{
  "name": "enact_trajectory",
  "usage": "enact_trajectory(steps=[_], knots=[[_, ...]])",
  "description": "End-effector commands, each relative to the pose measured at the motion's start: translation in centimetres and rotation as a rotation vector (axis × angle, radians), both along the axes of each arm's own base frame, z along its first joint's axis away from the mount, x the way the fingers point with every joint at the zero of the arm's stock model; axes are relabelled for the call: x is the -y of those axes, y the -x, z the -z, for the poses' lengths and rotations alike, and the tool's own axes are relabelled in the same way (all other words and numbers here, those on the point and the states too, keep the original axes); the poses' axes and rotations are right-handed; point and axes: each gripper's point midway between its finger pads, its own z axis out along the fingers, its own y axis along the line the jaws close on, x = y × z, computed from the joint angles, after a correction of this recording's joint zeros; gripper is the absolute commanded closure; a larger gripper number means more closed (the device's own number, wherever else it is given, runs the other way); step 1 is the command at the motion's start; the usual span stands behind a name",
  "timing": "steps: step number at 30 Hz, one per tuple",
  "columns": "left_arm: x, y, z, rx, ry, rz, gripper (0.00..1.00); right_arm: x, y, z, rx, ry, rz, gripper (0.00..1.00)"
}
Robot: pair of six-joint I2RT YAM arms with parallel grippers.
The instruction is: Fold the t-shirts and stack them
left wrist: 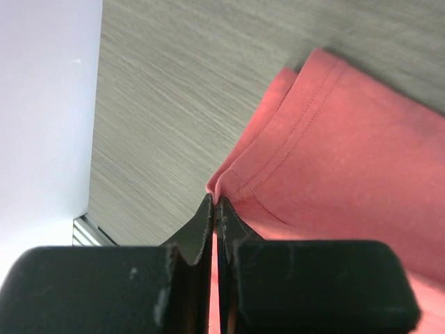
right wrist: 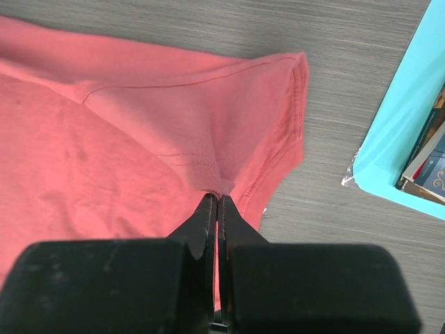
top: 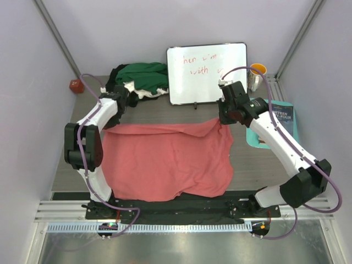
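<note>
Teal tray holds books — salmon-pink t-shirt lies beside.

We look down on a table of grey wood-grain laminate, closed in on three sides in pale lilac: a back wall, a left wall and a right wall. Slanted metal posts stand at the two back corners. Along the table's near edge runs a ribbed aluminium rail and, below it, a brushed metal surface. The light is soft and even, and we find only faint shadows.
</note>
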Motion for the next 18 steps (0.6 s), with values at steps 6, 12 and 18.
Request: enact_trajectory(steps=[6, 12, 18], knots=[[-0.8, 1.0, -0.6, 0.024, -0.005, -0.018, 1.0, -0.6, 2.5, -1.5, -0.006, -0.083, -0.03, 0.99], [-0.6, 1.5, 0.0, -0.004, 0.007, -0.015, 1.0, 0.0, 3.4, 1.6, -0.085, -0.037, -0.025, 0.99], [-0.5, 2.4, 0.5, -0.021, 0.01, -0.02, 1.0, 0.0, 3.8, 2.8, -0.122, -0.031, -0.025, 0.99]])
